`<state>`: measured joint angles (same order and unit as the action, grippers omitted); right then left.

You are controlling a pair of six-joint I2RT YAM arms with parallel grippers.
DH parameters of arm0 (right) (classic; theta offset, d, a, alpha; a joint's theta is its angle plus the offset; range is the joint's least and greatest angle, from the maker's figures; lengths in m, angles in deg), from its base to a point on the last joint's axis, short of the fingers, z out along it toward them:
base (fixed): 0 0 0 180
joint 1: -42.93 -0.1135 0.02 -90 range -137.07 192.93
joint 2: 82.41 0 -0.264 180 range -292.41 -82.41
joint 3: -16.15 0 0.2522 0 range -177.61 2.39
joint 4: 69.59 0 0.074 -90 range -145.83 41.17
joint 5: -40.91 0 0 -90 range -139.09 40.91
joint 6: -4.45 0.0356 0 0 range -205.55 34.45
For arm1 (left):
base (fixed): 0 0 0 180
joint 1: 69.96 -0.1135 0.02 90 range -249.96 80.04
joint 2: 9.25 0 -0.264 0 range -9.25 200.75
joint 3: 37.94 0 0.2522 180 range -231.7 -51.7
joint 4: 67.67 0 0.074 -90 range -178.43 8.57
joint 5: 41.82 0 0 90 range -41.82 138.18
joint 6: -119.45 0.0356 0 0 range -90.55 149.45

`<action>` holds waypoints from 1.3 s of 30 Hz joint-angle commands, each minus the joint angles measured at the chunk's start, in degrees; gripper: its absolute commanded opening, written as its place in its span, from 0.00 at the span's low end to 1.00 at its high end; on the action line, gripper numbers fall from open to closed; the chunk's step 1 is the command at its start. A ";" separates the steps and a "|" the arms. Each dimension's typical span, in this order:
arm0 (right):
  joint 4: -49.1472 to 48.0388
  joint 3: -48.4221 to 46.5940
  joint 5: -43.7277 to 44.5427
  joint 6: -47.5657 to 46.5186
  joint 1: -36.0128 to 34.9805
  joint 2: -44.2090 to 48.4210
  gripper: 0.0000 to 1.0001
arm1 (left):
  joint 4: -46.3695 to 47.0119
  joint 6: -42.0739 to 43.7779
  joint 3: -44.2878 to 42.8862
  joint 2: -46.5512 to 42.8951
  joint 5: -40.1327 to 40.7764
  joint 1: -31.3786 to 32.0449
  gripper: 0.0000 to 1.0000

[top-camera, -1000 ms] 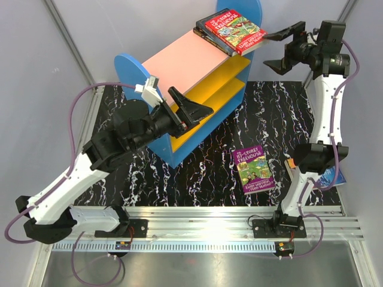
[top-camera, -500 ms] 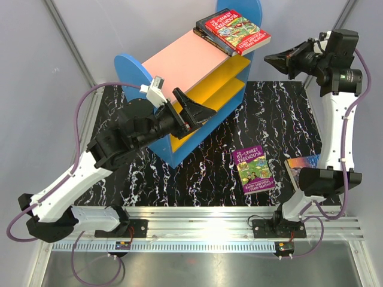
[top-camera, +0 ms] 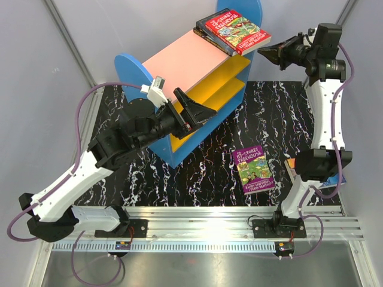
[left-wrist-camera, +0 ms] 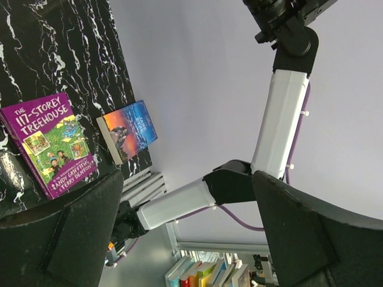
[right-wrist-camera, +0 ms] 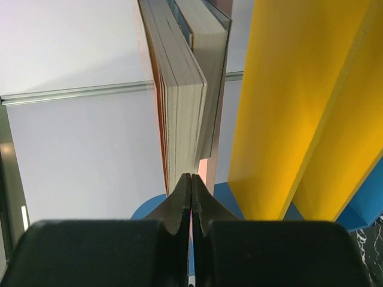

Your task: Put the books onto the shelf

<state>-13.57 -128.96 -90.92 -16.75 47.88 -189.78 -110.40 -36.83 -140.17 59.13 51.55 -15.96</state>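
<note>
Ok so where I'm at: 2 books are up on the shelf [top-camera: 179,63], stacked flat at the far right end of its pink top board. The red Treehouse book [top-camera: 236,30] lies on top of a dark book [top-camera: 203,34]. The red one's corner hangs out past the board's front edge.

My right gripper [top-camera: 264,52] has its jaws pinched fully together with nothing between them. The tip is right at the red book's page edge. Touching or just shy of it, I honestly can't tell from the wrist view. My read is I'm in the tidy-up bit, using the closed tip as a poker to shove that stack in square.

My left gripper [top-camera: 182,101] hangs with jaws spread wide and carries nothing, out by the shelf's near front side.

Next move, I reckon: a slow push flat along the board, low on the page edge, so the red one slides instead of riding off the dark one.

The other 2 lie flat on the black marble table [top-camera: 281,119]. The purple 117-Storey Treehouse [top-camera: 254,170] is near the front edge, and a blue paperback [left-wrist-camera: 127,128] is at the right edge, half hidden behind my right arm.

Count:
- 4 books
- 1 shelf
- 2 grippers
</note>
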 commanded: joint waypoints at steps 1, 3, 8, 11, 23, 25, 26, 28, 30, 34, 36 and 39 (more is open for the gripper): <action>-5.34 -3.30 -2.82 1.95 -0.82 -0.29 0.00 | 1.81 0.45 -0.57 0.61 -0.39 -0.21 0.93; -6.05 -3.30 -3.09 2.31 -0.99 -0.91 0.00 | 1.81 0.54 -0.65 0.79 -0.04 -0.21 0.93; -7.28 -3.74 -3.88 2.84 -1.26 -2.49 0.00 | 1.73 0.63 -0.83 1.40 0.23 -0.38 0.93; -8.24 -3.91 -4.06 3.45 -1.43 -3.45 0.00 | 2.07 0.45 -0.83 1.93 0.14 -0.56 0.93; -9.30 -9.45 -5.90 5.38 -1.52 -8.38 0.00 | 2.87 0.36 -2.67 5.09 -0.30 -1.00 0.93; -9.57 -9.28 -5.99 5.30 -1.52 -8.38 0.00 | 2.87 0.36 -3.20 5.80 -0.39 -1.00 0.93; -9.74 -8.67 -6.08 5.21 -1.52 -8.21 0.00 | 3.04 0.36 -3.38 5.97 -0.39 -0.91 0.93; -10.79 -7.61 -6.16 5.30 -1.87 -7.59 0.00 | 3.13 0.19 -3.47 6.41 -0.39 -1.00 0.93; -11.58 -6.03 -6.25 5.12 -2.14 -7.06 0.00 | 3.48 0.01 -3.29 6.59 -0.39 -1.00 0.93; -12.64 -3.30 -6.34 5.03 -3.01 -6.27 0.00 | 3.84 -0.16 -3.47 7.47 -0.83 -1.09 0.92; -12.82 -3.04 -6.34 5.03 -3.19 -6.45 0.00 | 3.92 -0.16 -3.91 7.73 -1.00 -1.18 0.92; -12.64 -3.82 -6.25 5.03 -3.28 -6.88 0.00 | 3.84 0.01 -4.34 8.00 -1.09 -1.18 0.92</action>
<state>-23.45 -131.76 -95.44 -11.66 45.24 -197.96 -110.01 -37.68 -143.21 63.63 53.98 -16.44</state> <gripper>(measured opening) 0.009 0.927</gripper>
